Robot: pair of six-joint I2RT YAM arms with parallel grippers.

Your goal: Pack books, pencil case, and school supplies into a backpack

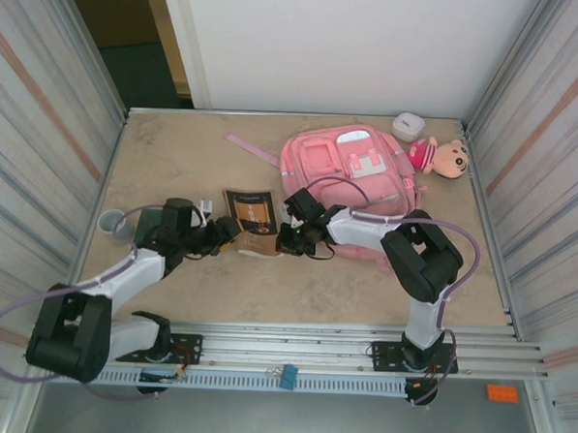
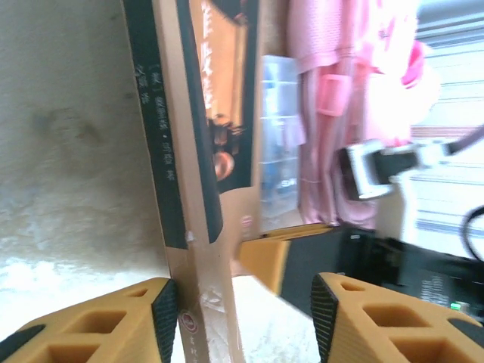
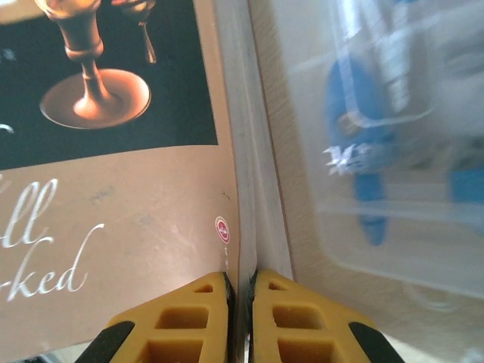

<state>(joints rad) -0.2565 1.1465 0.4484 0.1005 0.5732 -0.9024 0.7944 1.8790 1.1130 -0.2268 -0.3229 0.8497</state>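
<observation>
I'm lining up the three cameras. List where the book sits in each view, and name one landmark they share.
Top external: the book is a little left of centre, just left of the pink backpack.
Left wrist: the book runs top to bottom, left of centre, spine toward the camera.
Right wrist: the book fills the left half, goblet picture at the top.
Shared landmark: the right gripper, pinched on the book's tan end.

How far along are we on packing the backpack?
Done: nothing visibly packed; the book is outside the backpack. In hand: the right gripper is pinched on the book's edge; the left gripper is open astride its spine. Left: book and the clear case of supplies beside it go in.
</observation>
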